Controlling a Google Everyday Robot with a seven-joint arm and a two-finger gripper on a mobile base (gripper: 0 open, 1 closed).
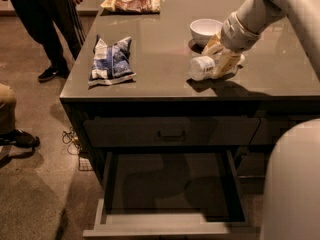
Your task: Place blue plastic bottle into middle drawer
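Observation:
The blue plastic bottle [204, 67] is held on its side, cap end pointing left, just above the right part of the counter top [165, 64]. My gripper [219, 55] is shut on the bottle, with one tan finger [227, 64] in front of it and the other behind. The bottle casts a shadow on the counter below it. The middle drawer [167, 186] stands pulled open below the counter's front, dark and empty inside, with a plain grey front panel.
A white bowl [205, 31] stands just behind the gripper. A blue-white snack bag [112, 60] lies at the counter's left, a brown bag [132, 3] at the far edge. A closed drawer with a bar handle [171, 134] sits above the open one. A person [42, 19] stands at the left.

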